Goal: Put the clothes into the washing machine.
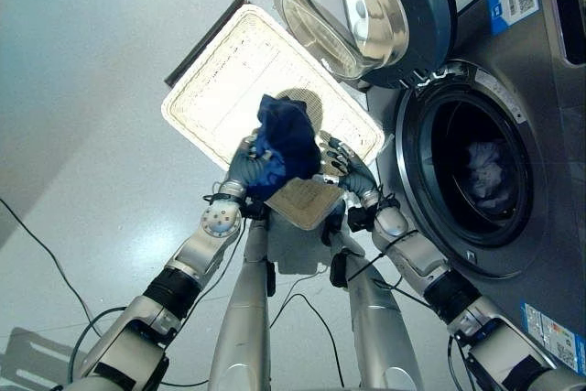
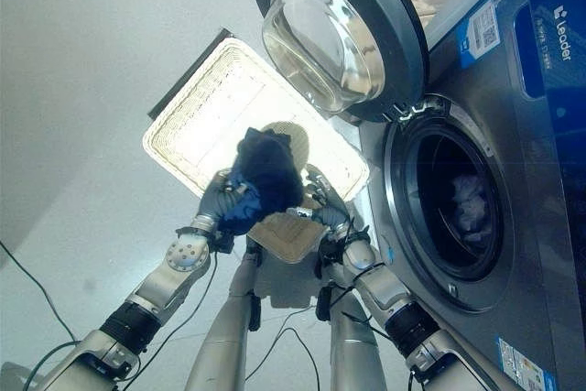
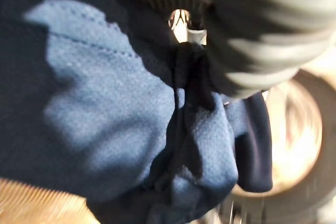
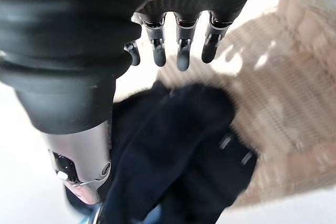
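A dark blue garment (image 1: 285, 142) is bunched up and lifted over the near corner of the cream wicker basket (image 1: 215, 89). My left hand (image 1: 244, 171) is shut on its lower left side, and the cloth (image 3: 131, 129) hangs right in front of that wrist. On the other side of the garment (image 4: 173, 145), my right hand (image 1: 353, 171) has its fingers (image 4: 181, 45) straight and holds nothing. To the right, the washing machine's drum opening (image 1: 476, 176) faces me, with pale clothes (image 1: 487, 171) lying inside it.
The washer's round glass door (image 1: 352, 6) is swung wide and juts out above the basket's far right side. The grey washer front (image 1: 549, 254) runs along the right. A dark flat panel (image 1: 203, 41) edges the basket's far left. Pale floor lies to the left.
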Robot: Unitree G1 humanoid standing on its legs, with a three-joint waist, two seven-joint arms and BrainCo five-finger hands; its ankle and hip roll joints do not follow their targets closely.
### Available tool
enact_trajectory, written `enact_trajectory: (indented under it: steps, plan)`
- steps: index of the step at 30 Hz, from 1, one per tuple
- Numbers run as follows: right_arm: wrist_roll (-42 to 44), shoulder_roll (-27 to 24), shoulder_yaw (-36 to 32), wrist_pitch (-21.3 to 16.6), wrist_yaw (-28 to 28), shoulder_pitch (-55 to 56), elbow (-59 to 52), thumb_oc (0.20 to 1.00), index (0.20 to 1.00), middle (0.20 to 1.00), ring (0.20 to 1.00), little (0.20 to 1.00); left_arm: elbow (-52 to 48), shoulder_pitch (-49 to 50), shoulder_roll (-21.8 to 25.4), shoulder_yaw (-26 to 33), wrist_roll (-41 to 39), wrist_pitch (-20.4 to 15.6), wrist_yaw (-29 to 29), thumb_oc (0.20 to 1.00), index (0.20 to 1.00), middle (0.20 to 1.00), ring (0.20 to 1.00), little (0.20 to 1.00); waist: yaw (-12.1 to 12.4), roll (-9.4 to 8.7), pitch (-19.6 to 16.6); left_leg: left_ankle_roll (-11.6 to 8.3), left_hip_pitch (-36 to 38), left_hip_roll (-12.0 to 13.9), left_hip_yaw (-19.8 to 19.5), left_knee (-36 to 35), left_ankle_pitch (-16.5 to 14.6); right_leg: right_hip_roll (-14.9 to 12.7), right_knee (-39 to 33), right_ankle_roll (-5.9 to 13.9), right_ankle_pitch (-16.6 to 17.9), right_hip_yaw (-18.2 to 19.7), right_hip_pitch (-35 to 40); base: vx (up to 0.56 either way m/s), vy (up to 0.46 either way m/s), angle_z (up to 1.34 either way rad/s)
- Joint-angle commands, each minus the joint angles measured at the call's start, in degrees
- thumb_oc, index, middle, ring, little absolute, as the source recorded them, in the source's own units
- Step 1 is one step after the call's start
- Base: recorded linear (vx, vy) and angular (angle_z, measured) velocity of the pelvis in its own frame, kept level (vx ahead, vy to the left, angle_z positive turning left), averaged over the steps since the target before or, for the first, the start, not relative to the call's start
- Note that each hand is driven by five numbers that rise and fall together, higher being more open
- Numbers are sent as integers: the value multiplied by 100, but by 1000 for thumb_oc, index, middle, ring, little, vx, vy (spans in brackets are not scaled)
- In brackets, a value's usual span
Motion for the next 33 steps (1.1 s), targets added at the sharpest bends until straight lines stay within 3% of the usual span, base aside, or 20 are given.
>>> enact_trajectory:
  steps: [1, 7, 11, 15, 16, 18, 29, 30, 32, 33]
  plan:
    - [40, -219, 66, -67, 274, 37, -504, 1000, 1000, 1000, 1000, 1000, -502, -193, -61, -56, -276, -51, -733, 200, 200, 200, 200, 200, -37, 102, -69, 5, 278, -392, 424, 41, -504, 104, -1171, 583, 747, -80, 449, -19, 45, 0]
    - [164, -399, 334, -20, 395, -107, -420, 1000, 1000, 1000, 1000, 1000, -653, -311, 115, -555, -865, 353, -1752, 200, 200, 200, 200, 200, -76, 163, -69, 19, 282, -398, 532, 13, -482, 92, -1239, 607, 807, -43, 448, -7, 44, 0]
    - [250, -449, 416, 11, 523, -147, -364, 1000, 1000, 1000, 1000, 1000, -694, -362, 166, -693, -987, 413, -1938, 200, 200, 200, 200, 200, -89, 182, -69, 22, 270, -395, 571, 3, -475, 79, -1274, 616, 833, -23, 438, 0, 12, 0]
    - [285, -541, 599, 335, 1127, -247, -256, 1000, 1000, 1000, 1000, 1000, -772, -379, 222, -765, -1154, 387, -2073, 200, 200, 200, 200, 200, -78, 196, -69, 17, 276, -389, 617, -13, -475, 68, -1299, 620, 836, -26, 444, 0, 0, 0]
    - [326, -567, 629, 382, 1313, -261, -256, 548, 548, 548, 548, 548, -785, -379, 220, -762, -1144, 391, -2102, 200, 200, 200, 200, 200, -72, 197, -69, 21, 277, -392, 618, -16, -474, 64, -1300, 621, 837, -35, 444, 0, 0, 0]
    - [619, -667, 737, 554, 1592, -288, -265, 200, 200, 200, 200, 200, -833, -402, 294, -802, -1175, 372, -2075, 200, 200, 200, 200, 200, -56, 179, -69, 15, 246, -392, 621, 18, -470, 54, -1283, 620, 841, -55, 427, 0, 0, 0]
    - [680, -770, 904, 707, 1750, -372, -156, 200, 200, 200, 200, 200, -928, -432, 354, -840, -1400, 342, -2052, 200, 200, 200, 200, 200, -32, 135, -69, -3, 221, -370, 650, -2, -442, 47, -1303, 618, 868, -88, 411, 0, 0, 0]
    - [521, -771, 942, 882, 1804, -346, -113, 200, 200, 200, 200, 200, -984, -380, 299, -797, -1475, 238, -1946, 200, 200, 200, 200, 200, -40, 121, -69, -7, 221, -360, 661, -60, -419, 70, -1335, 604, 882, -71, 396, 0, 0, 0]
    - [521, -771, 942, 882, 1804, -346, -113, 200, 200, 200, 200, 200, -984, -380, 299, -797, -1475, 238, -1946, 200, 200, 200, 200, 200, -40, 121, -69, -7, 221, -360, 661, -60, -419, 70, -1335, 604, 882, -71, 396, 0, 0, 0]
    - [330, -795, 1010, 1222, 2016, -318, -14, 200, 200, 200, 200, 200, -1024, -343, 280, -749, -1382, 68, -1776, 200, 200, 200, 200, 200, -37, 111, -69, -15, 201, -361, 648, -67, -410, 74, -1345, 595, 893, -70, 372, 0, 0, 0]
